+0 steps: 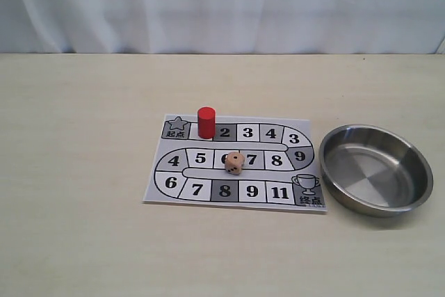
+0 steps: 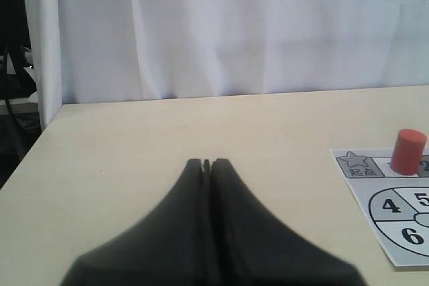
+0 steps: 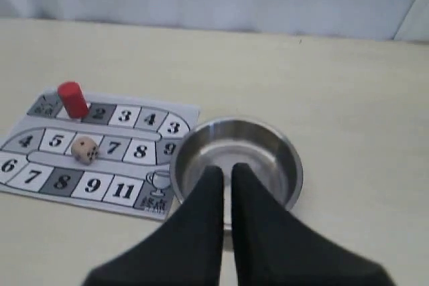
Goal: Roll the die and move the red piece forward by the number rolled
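You have a small light tan wooden die (image 1: 234, 163) with dark pips. It is a round-cornered cube sitting on the 6 in the middle row of the flat printed paper game board (image 1: 252, 190). The plain, smooth, cylindrical red piece (image 1: 206, 122) stands upright at about 11 o'clock from the die. It is on the square between the grey star square and the 2, well apart from the die.

At 3 o'clock from the board, just beside its edge, sits a shallow round brushed-steel bowl (image 1: 375, 208), shiny inside.

Everything rests on a pale cream worktop (image 1: 83, 172) with a faint grain. A white pleated curtain (image 1: 222, 5) hangs along its far edge.

Your left tool (image 2: 206, 163) is matt black, with its fingers pressed together and gripping nothing. It is above bare worktop, off the board's star end. Your right tool (image 3: 226, 169) is very narrow, showing only a sliver of gap, and also holds nothing. Its tips show against the bowl's rim, but they are well above it, not touching it.
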You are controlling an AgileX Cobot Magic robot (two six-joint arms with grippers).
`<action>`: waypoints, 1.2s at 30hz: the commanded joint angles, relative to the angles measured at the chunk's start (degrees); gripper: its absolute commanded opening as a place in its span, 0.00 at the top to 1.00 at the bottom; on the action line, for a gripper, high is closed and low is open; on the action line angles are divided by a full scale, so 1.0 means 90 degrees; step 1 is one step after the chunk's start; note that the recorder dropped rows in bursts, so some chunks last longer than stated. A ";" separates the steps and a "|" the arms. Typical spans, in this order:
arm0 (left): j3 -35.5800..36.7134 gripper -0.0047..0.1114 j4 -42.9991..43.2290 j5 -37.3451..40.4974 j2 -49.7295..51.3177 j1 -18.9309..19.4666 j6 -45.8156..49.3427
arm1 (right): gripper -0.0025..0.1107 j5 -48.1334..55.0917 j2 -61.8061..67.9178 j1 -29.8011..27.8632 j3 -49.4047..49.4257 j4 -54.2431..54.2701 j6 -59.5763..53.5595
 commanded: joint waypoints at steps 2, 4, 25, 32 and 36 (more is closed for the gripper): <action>0.0021 0.96 -0.0014 -0.0059 -0.0019 0.0000 0.0024 | 0.94 -0.0115 -0.1599 -0.0009 0.0026 0.0028 0.0014; 0.0021 0.96 -0.0014 -0.0059 -0.0019 0.0000 0.0024 | 0.94 -0.0506 -0.1916 -0.0009 0.0136 0.0028 0.0014; 0.0021 0.96 -0.0014 -0.0059 -0.0019 0.0000 0.0024 | 0.94 -0.5243 -0.1916 -0.0009 0.4232 -0.0210 -0.0681; 0.0021 0.96 -0.0014 -0.0059 -0.0019 0.0000 0.0024 | 0.94 -0.4638 -0.1916 -0.0009 0.4232 -0.0182 -0.0432; 0.0021 0.96 -0.0014 -0.0059 -0.0019 0.0000 0.0024 | 0.94 -0.4501 -0.1916 -0.0009 0.4232 -0.0182 -0.0252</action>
